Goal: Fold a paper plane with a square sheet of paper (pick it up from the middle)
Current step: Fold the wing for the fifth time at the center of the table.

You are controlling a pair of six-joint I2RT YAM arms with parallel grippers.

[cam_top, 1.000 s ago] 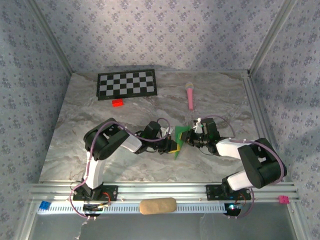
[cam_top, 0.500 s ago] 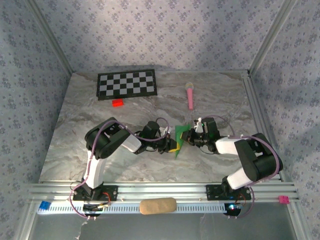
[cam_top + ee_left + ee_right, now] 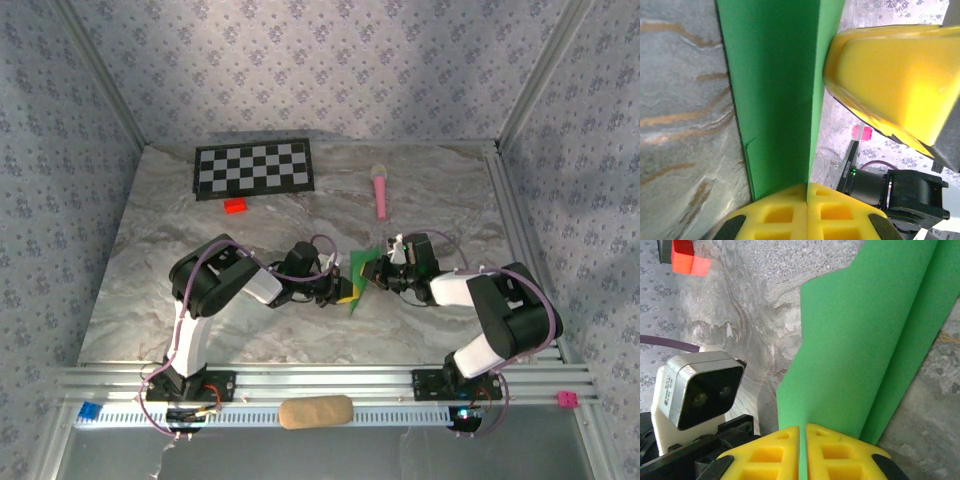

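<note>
Top view: the folded paper [image 3: 359, 268] stands mid-table between the left gripper [image 3: 344, 292] and right gripper [image 3: 380, 274]. Left wrist: pads pinch its edge. Right wrist: pads are slightly open at it. Likely mid-fold; next needs coordinated creasing, no tearing.

Green paper [image 3: 780, 90] in left hand [image 3: 807, 210]

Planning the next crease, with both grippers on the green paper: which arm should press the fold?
Probably the right. The left gripper is shut on the folded green paper at the crease's end, anchoring it; the right gripper is slightly open at a flap beside the crease.
</note>
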